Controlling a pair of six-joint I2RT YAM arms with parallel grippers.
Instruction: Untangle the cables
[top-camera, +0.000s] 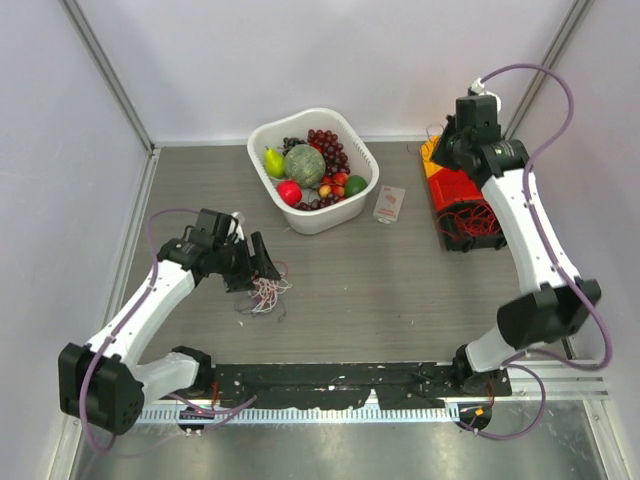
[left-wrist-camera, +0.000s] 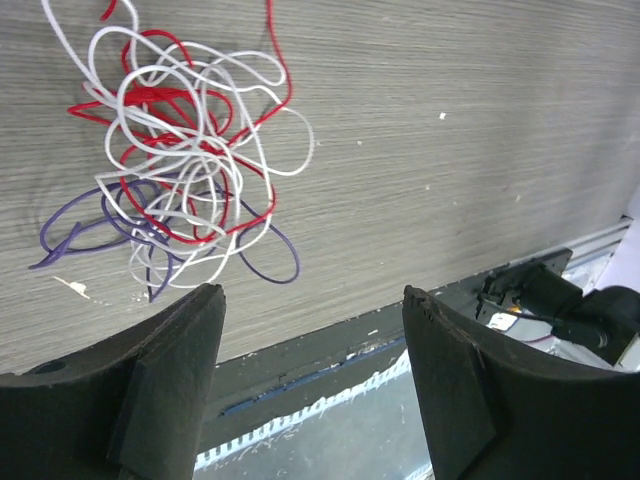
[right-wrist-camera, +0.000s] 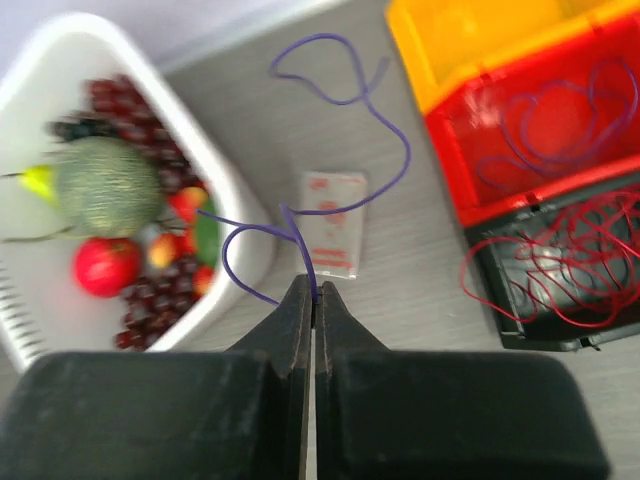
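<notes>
Cables (left-wrist-camera: 180, 170): a tangled bunch of red, white and purple strands lying flat on the grey table (top-camera: 400, 300), near the left side, with nothing gripping it.

Left gripper (left-wrist-camera: 315, 370): jaws spread wide, nothing between them. The fingers (left-wrist-camera: 165, 390) hang well above the table over the far side of the bunch and do not touch it. From above, the left gripper (top-camera: 266, 266) sits partly over the bunch (top-camera: 266, 295), at its far edge. Past the fingers in the wrist view, the dark rail (left-wrist-camera: 330, 345) along the table's near edge.

Right gripper (right-wrist-camera: 313, 290): jaws pinched fully together on one purple cable (right-wrist-camera: 405, 160). This strand is separate from the bunch and well apart from it, at the far right of the table. From the pinch it rises in loose curls, crossing in front of a small flat packet (right-wrist-camera: 333, 225) that lies on the table.

Left of the packet: white basket (right-wrist-camera: 240, 215) holding fruit (right-wrist-camera: 105, 185), including grapes, a green melon and a red apple.

Right of the packet: a row of bins against the wall. Yellow bin (right-wrist-camera: 480, 40) is farthest. Red bin (right-wrist-camera: 470, 150) comes next, with purple wires inside. Black bin (right-wrist-camera: 520, 325) is nearest, with red wires heaped in it and spilling over its rim.
</notes>
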